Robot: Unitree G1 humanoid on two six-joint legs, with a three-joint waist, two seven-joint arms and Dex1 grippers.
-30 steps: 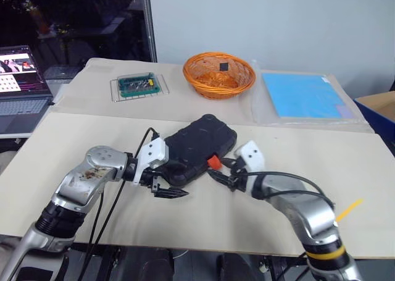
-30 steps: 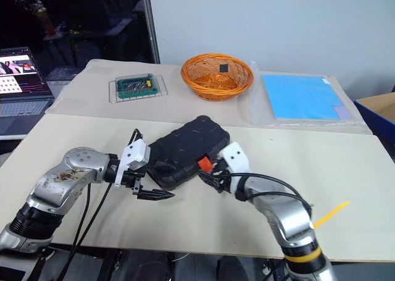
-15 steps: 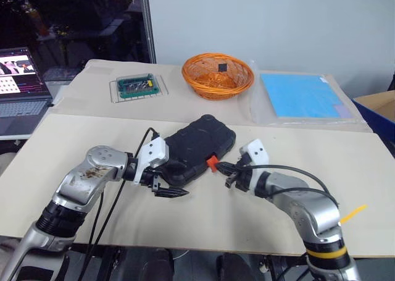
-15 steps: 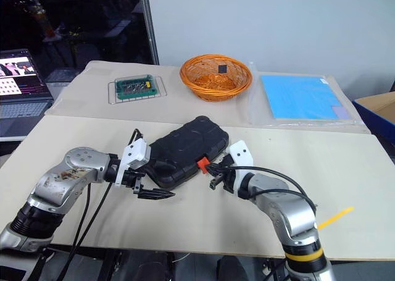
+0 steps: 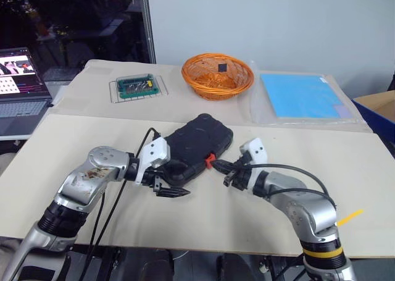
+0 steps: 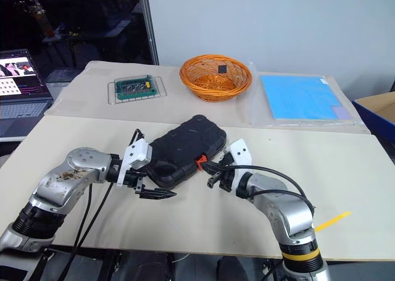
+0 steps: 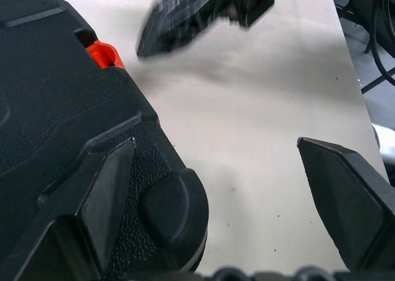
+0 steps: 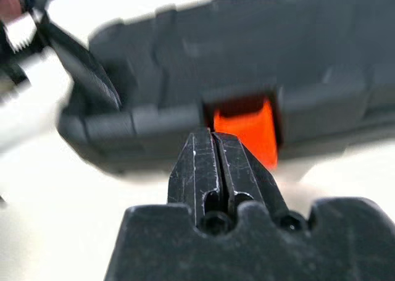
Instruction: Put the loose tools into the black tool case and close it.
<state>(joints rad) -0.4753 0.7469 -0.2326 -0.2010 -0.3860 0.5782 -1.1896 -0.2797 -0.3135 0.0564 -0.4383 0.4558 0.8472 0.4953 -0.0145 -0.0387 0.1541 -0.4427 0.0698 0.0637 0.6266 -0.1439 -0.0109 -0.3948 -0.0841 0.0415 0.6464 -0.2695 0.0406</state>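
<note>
The black tool case lies shut on the table, its ribbed shell up and its orange-red latch facing me. My right gripper is shut with nothing in it, and its joined fingertips point straight at the latch, right up against it. At the case's near left corner my left gripper stands open. One of its fingers rests on that corner, the other hangs over bare table. The loose tools are out of view.
An orange wicker basket, a green bit set box and a blue sheet lie at the back of the table. A laptop stands at the far left. A yellow strip lies at the near right.
My right gripper has shut and its tips have come up to the case's latch. The left arm has kept still.
</note>
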